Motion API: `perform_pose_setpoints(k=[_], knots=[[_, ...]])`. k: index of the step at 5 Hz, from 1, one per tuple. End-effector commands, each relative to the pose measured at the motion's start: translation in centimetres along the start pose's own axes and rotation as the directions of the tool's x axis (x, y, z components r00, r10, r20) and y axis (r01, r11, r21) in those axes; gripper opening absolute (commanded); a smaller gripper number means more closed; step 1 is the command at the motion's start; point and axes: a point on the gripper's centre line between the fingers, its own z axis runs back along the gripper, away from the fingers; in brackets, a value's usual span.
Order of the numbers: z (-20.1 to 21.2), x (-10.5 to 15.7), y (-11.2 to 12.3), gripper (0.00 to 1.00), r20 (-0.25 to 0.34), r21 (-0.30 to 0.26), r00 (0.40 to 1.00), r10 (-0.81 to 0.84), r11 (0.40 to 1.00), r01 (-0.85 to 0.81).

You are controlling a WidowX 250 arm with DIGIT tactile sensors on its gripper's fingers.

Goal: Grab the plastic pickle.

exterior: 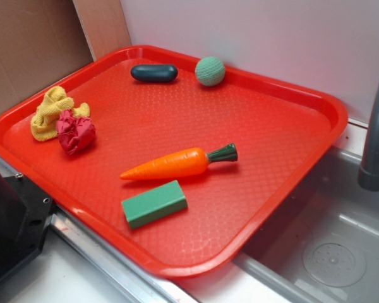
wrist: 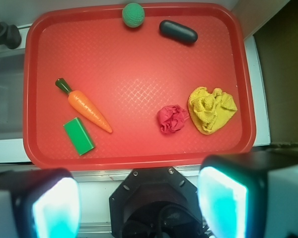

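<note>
**Wrist view: pickle not yet approached**

Red tray (wrist: 139,153) fills the view. Gripper (wrist: 139,208) hangs at six o'clock, fingers apart, empty. Plastic pickle (wrist: 178,31) lies at one o'clock beside the knitted ball (wrist: 133,14). Reaching across comes next, I judge.

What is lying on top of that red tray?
On the red tray: a dark plastic pickle, knitted ball, carrot, green block, yellow cloth and red cloth. Whatever is beneath the cloths is hidden.

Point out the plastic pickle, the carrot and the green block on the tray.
plastic pickle (exterior: 154,73): exterior view, middle of its dark body.
carrot (exterior: 170,164): exterior view, middle of the orange part.
green block (exterior: 154,203): exterior view, centre of its top face.
</note>
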Motion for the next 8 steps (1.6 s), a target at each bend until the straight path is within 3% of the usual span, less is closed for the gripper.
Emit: perform_pose_setpoints(k=[1,2,3,4,5,6,7,8], knots=[[0.0,0.0,0.0,1.0,0.0,0.0,1.0,0.0,1.0,0.0],[-1.1,2.0,1.3,1.0,0.002,0.014,1.0,0.006,1.0,-0.006],[-2.1,4.3,2.6,1.0,0.06,0.072,0.996,-0.061,0.996,0.057],[-3.2,5.9,3.5,1.0,0.076,0.106,0.993,-0.092,0.991,0.084],[-5.2,8.4,4.8,1.0,0.131,0.093,0.968,-0.213,0.975,0.202],[-7.3,10.7,6.6,1.0,0.142,0.087,0.953,-0.268,0.962,0.257],[-10.3,13.0,8.3,1.0,0.157,0.025,0.931,-0.33,0.944,0.33],[-13.0,14.7,9.5,1.0,0.141,0.053,0.91,-0.39,0.921,0.387]])
